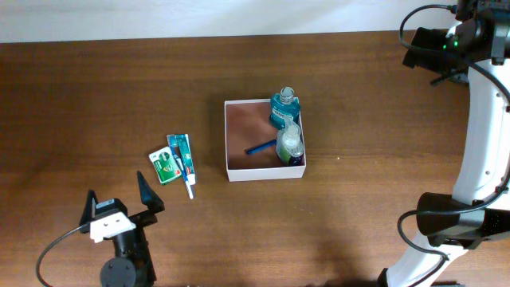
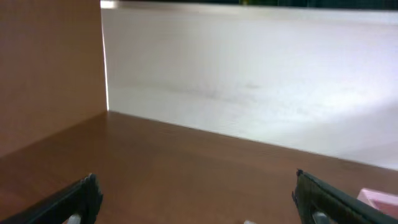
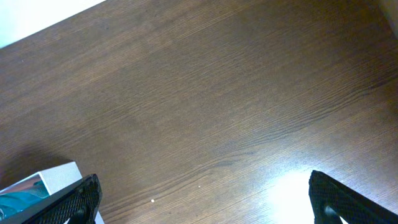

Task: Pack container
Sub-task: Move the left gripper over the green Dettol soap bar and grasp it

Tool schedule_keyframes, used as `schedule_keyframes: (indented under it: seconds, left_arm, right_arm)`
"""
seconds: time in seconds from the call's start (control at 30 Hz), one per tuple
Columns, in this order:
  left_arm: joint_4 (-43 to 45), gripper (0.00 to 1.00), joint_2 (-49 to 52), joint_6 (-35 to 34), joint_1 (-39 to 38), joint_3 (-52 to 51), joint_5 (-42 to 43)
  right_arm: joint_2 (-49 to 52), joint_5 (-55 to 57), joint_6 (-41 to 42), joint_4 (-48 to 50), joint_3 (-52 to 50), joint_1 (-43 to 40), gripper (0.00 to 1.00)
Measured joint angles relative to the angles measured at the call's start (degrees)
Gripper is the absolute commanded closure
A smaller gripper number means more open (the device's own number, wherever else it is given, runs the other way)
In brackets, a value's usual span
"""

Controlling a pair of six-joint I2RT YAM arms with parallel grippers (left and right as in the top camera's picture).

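Dark wood desk (image 1: pixel 80 96) carries everything. Nearest, the left hand (image 1: pixel 118 195) hangs empty, fingers spread wide. Just beyond it, a toothpaste tube (image 1: pixel 182 159) and a green packet (image 1: pixel 163 167) lie side by side, not yet packed. Mid-desk, the container (image 1: pixel 247 119) holds a teal mouthwash bottle (image 1: pixel 284 108), a clear bottle (image 1: pixel 290 144) and a slim blue item (image 1: pixel 259 148). Farthest, the right hand (image 3: pixel 202 205) is wide and empty. By my judgement, those two and a toothbrush remain.
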Motion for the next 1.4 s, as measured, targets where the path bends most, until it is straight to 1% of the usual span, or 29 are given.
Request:
schedule_keyframes:
  seconds: [0.07, 0.13, 0.23, 0.33, 0.37, 0.4, 0.43, 0.5, 0.53, 0.57, 0.67, 0.73, 0.83, 0.9, 0.97, 1.0, 1.1, 1.27, 1.4]
  left_arm:
    - [-2.6, 0.01, 2.6, 0.4, 0.9, 4.5, 0.6]
    - [-7.6, 0.01, 7.2, 0.6, 1.9, 11.1, 1.2]
    - [-15.9, 0.01, 18.4, 0.2, 2.5, 25.6, 1.6]
    - [-27.9, 0.01, 31.3, -1.2, 2.5, 41.3, 1.9]
    - [-34.1, 0.01, 39.4, -1.8, 2.5, 50.3, 2.1]
    - [-37.5, 0.01, 43.3, -2.0, 2.5, 54.2, 2.5]
    - [-46.2, 0.01, 50.8, -2.3, 2.5, 61.9, 3.9]
    - [-50.6, 0.01, 59.0, -2.4, 2.5, 68.9, 6.4]
    - [-52.5, 0.01, 67.0, -2.6, 2.6, 75.1, 9.7]
    - [-52.3, 0.01, 72.2, -2.7, 2.6, 77.8, 11.7]
    - [-53.5, 0.01, 81.7, -3.3, 2.6, 80.1, 20.2]
    - [-55.0, 0.01, 86.2, -3.5, 2.6, 80.1, 25.1]
    - [-57.2, 0.01, 90.9, -4.2, 2.6, 80.1, 29.9]
    - [-58.8, 0.02, 92.1, -5.9, 2.6, 80.1, 31.3]
    - [-60.7, 0.02, 92.6, -8.5, 2.6, 80.1, 31.2]
    - [-63.0, 0.02, 92.7, -10.5, 2.6, 80.2, 29.8]
    - [-66.1, 0.01, 93.7, -14.8, 2.6, 80.1, 25.4]
    - [-64.0, 0.01, 97.5, -21.0, 2.6, 76.8, 22.0]
    - [-60.7, 0.00, 101.6, -23.5, 2.6, 74.0, 21.1]
  right_arm:
    - [0.0, 0.0, -0.1, 0.0, 0.0, 0.0, 0.01]
    - [0.0, -0.2, -0.1, 0.0, 0.0, 0.0, 0.01]
    - [0.0, -0.3, -0.1, -0.1, 0.0, 0.0, 0.01]
    - [0.0, -0.2, -0.2, -0.2, 0.0, 0.0, 0.01]
    - [0.0, -0.2, -0.2, -0.2, 0.0, 0.0, 0.01]
    - [0.0, -0.3, -0.2, -0.1, 0.0, 0.0, 0.01]
    - [0.0, -0.3, -0.2, -0.3, 0.0, 0.0, 0.01]
    - [0.0, -0.2, -0.3, -0.1, 0.0, 0.0, 0.01]
    - [0.0, -0.2, -0.4, -0.1, 0.0, 0.0, 0.01]
    - [0.0, -0.2, -0.3, 0.0, 0.0, 0.0, 0.01]
    - [0.1, -0.2, -0.3, -0.1, 0.0, 0.0, 0.01]
    - [0.1, -0.2, -0.4, -0.1, 0.0, 0.0, 0.01]
    - [0.1, -0.2, -0.3, -0.1, 0.0, 0.0, 0.01]
    - [0.1, -0.2, -0.4, -0.1, 0.0, 0.0, 0.01]
    - [0.1, -0.2, -0.4, -0.1, 0.0, 0.0, 0.01]
    - [0.1, -0.2, -0.4, -0.1, 0.0, -0.1, 0.02]
    - [0.1, -0.2, -0.5, -0.2, 0.0, -0.4, 0.01]
    - [0.1, -0.2, -0.5, -0.2, 0.0, -1.0, 0.02]
    - [0.1, -0.2, -0.6, -0.2, 0.0, -1.0, 0.01]
